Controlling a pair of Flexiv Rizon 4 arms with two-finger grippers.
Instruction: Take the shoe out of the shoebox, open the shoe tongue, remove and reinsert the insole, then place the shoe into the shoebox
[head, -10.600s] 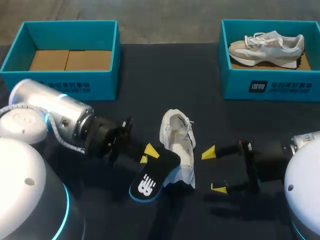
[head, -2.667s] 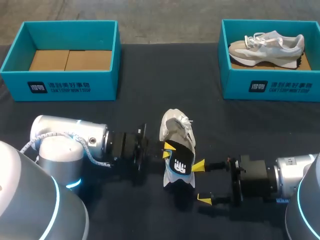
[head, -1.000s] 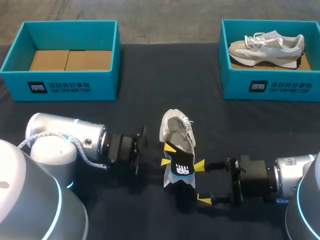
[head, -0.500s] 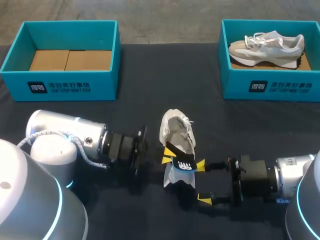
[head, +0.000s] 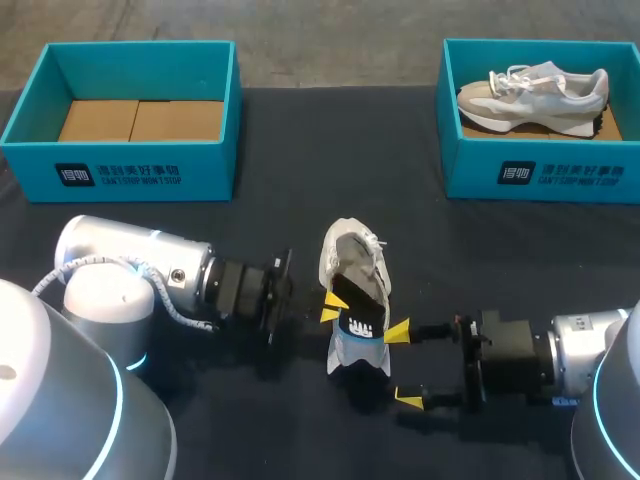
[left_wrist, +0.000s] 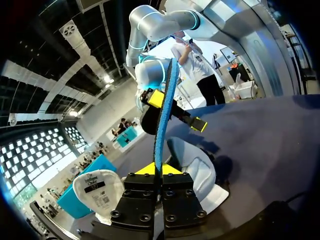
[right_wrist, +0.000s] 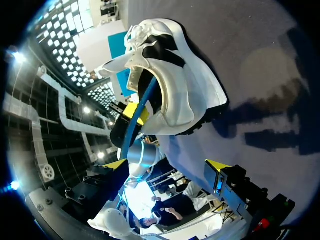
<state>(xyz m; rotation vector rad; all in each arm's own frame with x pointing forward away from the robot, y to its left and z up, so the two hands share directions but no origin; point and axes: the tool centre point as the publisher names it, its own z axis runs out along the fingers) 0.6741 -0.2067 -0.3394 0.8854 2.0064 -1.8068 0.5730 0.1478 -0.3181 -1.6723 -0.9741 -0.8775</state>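
Note:
A white shoe (head: 341, 250) lies on the dark table between my arms, its opening facing up. My left gripper (head: 328, 308) is shut on the edge of a black insole (head: 358, 302) with a white logo, which stands half inside the shoe. In the left wrist view the insole (left_wrist: 162, 115) rises edge-on from the gripper (left_wrist: 159, 169), above the shoe (left_wrist: 197, 165). My right gripper (head: 403, 365) stands open just right of the shoe's heel, holding nothing. In the right wrist view the shoe (right_wrist: 185, 85) and the insole's blue edge (right_wrist: 134, 127) lie ahead of the open gripper (right_wrist: 167, 165).
A teal shoebox (head: 205, 170) with a cardboard floor stands at the back left. A second teal shoebox (head: 470, 165) at the back right holds another pale shoe (head: 535, 88). Dark cloth covers the table between the boxes and my arms.
My left gripper's fingers have come together on the insole. The insole has tilted and slid a little deeper into the shoe. The right arm has moved down.

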